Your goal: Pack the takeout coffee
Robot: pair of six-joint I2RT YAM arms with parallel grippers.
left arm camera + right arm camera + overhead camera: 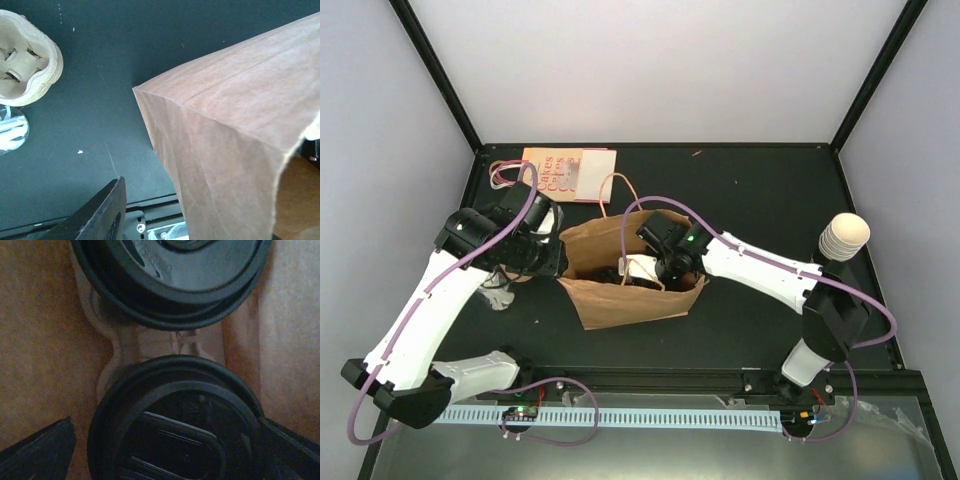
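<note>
Black bench (770, 190), white walls round it. Nearest, the right fingers (40, 450) stand spread either side of the takeout coffee (175, 435), down inside the brown paper bag (620, 305). A second lidded cup (180, 280) sits just beyond them. It's light and thin-walled, I'd guess, so grip gently below the lid. Whether the left fingers (100, 217), beside the bag's corner, are pinching, I can't tell.

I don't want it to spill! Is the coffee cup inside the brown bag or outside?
Inside. The right wrist view shows the coffee cup, black lid up, with the brown bag on both sides.
</note>
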